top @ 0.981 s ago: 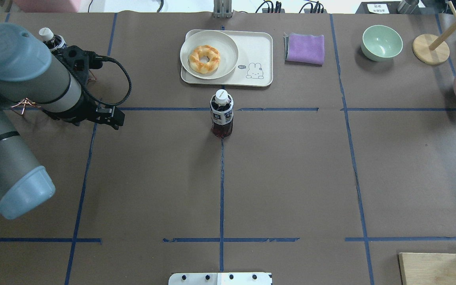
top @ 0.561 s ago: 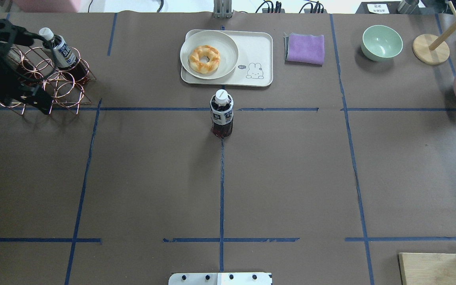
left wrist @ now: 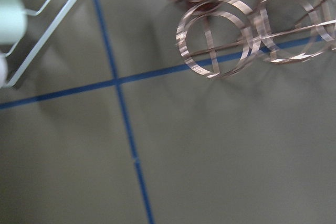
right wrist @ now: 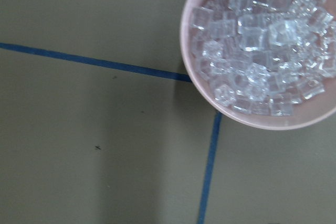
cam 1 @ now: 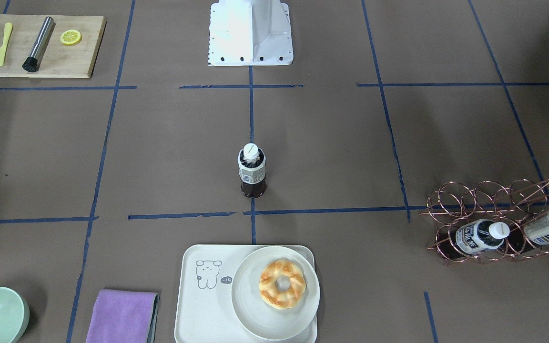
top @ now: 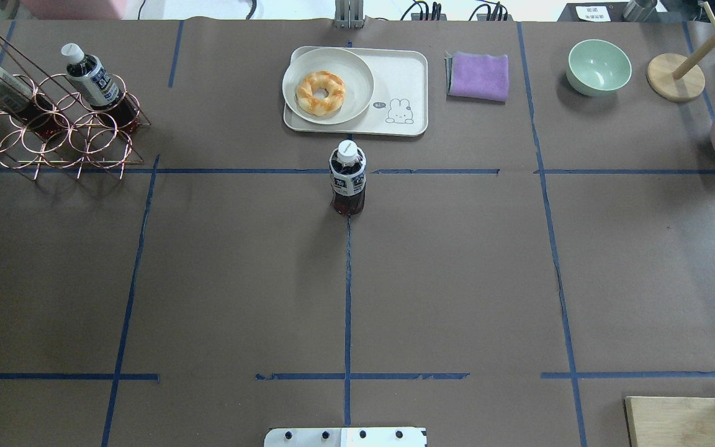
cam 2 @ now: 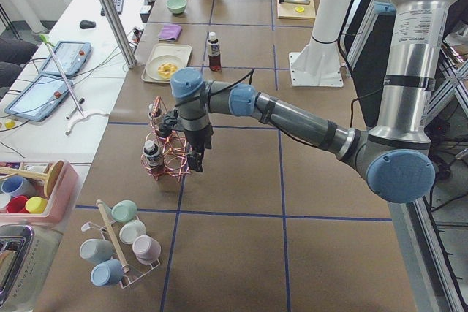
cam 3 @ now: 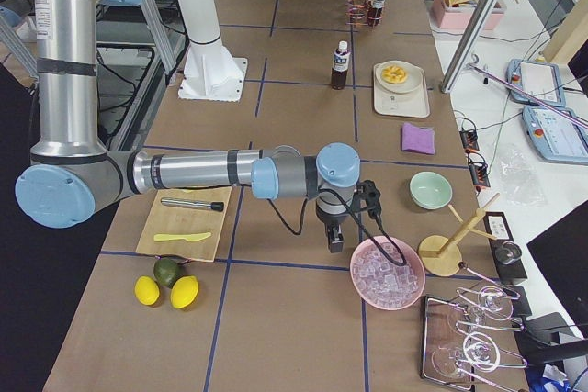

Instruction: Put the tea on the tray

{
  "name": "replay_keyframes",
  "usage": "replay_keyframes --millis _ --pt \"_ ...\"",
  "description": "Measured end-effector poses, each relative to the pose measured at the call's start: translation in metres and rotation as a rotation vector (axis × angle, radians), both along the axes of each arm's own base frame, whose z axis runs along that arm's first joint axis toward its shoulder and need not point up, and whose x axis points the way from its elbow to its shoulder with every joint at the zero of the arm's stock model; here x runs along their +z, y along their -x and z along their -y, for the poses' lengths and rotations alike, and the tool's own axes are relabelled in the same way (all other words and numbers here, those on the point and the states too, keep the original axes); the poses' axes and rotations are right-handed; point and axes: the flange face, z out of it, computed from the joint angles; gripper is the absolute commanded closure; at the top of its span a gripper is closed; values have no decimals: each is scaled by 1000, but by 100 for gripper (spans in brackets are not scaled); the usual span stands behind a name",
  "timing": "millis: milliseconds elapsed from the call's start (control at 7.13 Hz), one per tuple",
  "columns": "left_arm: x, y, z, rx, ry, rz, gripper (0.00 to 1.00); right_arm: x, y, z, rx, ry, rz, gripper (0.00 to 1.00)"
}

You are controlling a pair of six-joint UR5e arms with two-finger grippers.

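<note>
The tea stands upright in mid-table, just in front of the tray; it also shows in the front view. The cream tray with the bear drawing lies at the far side. Two like bottles lie in a copper wire rack at the far left. My left gripper hangs beside that rack in the exterior left view; it is open. My right gripper hangs next to the pink ice bowl; I cannot tell if it is open. Neither shows in the overhead view.
A round plate with a doughnut fills the tray's left half. A purple cloth, a green bowl and a wooden stand lie to the right. A cutting board sits near my right side.
My left arm has swung left out of the overhead view, uncovering the rack and its two bottles. The tea in mid-table has not moved.
</note>
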Motion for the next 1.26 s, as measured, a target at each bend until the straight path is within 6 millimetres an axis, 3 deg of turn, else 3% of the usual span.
replay_keyframes --millis 280,701,981,1262 --pt "30 22 -17 -14 26 0 0 -79 60 20 22 2 46 1" --pt "51 32 -30 -15 49 -2 0 -217 186 52 -1 -4 133 1" --pt "56 33 -32 -7 53 -24 0 -310 283 50 11 50 170 1" --pt "56 30 -33 -19 71 -59 0 -399 359 45 46 68 122 1"
